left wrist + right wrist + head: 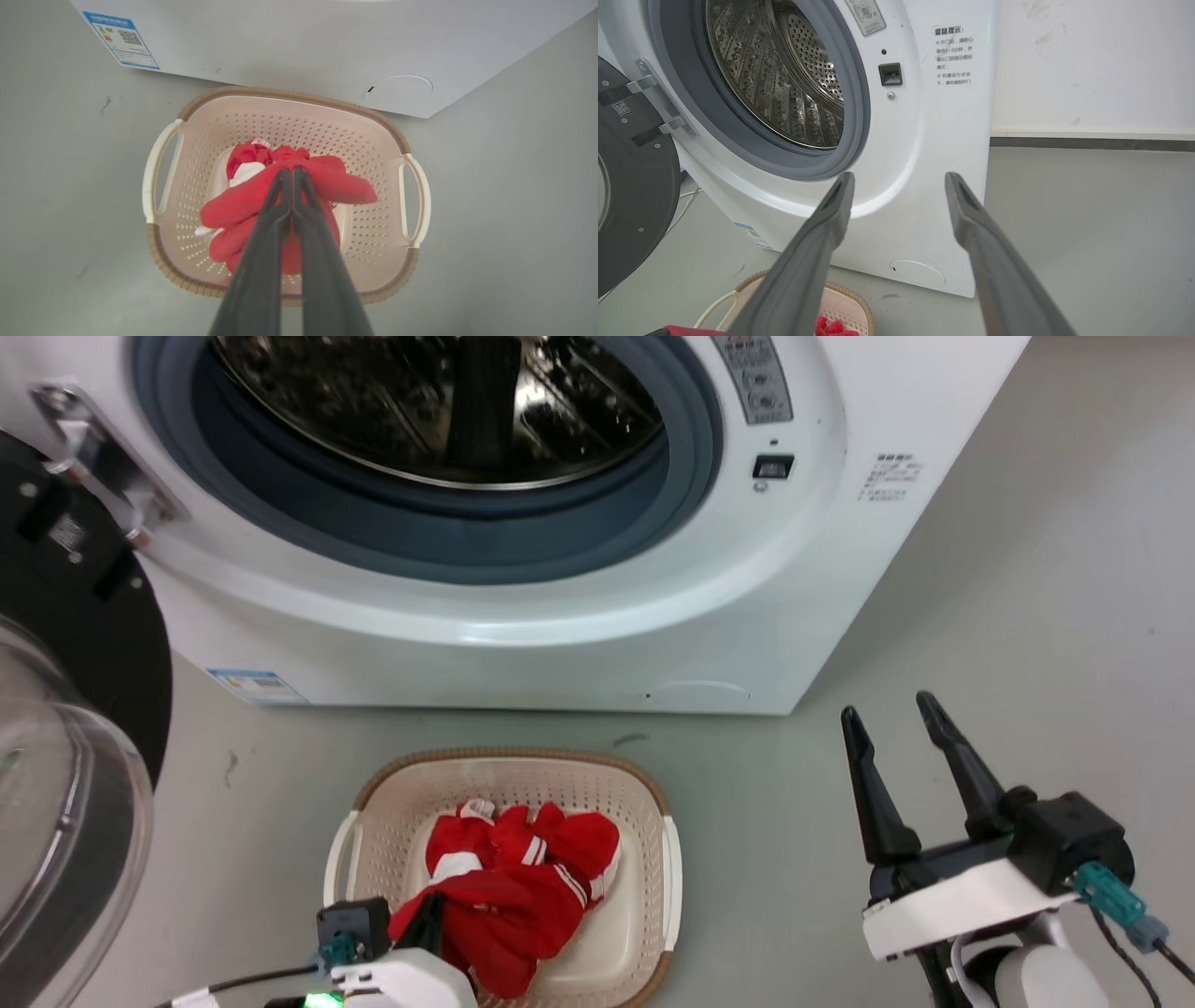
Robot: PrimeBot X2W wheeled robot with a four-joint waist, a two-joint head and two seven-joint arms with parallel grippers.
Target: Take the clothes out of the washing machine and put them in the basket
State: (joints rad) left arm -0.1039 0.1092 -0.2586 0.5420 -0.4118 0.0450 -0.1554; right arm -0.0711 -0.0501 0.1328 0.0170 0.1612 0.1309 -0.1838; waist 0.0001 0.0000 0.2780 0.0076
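The red clothes (523, 887) with white striped trim lie bunched in the cream basket (513, 756) on the floor in front of the washing machine (560, 635). My left gripper (429, 915) hangs over the basket's near side, shut on a fold of the clothes (336, 182) that rises to its tips (292, 173). The basket (289, 95) sits directly below it. My right gripper (887, 707) is open in the air to the basket's right, holding nothing, and points at the washer's front (899, 179). The part of the steel drum (794, 84) I can see is bare.
The washer's round glass door (75, 756) stands swung open at the left, close to the basket's left side. Grey floor (1027, 616) stretches to the right of the machine. A white wall (1087, 70) stands behind.
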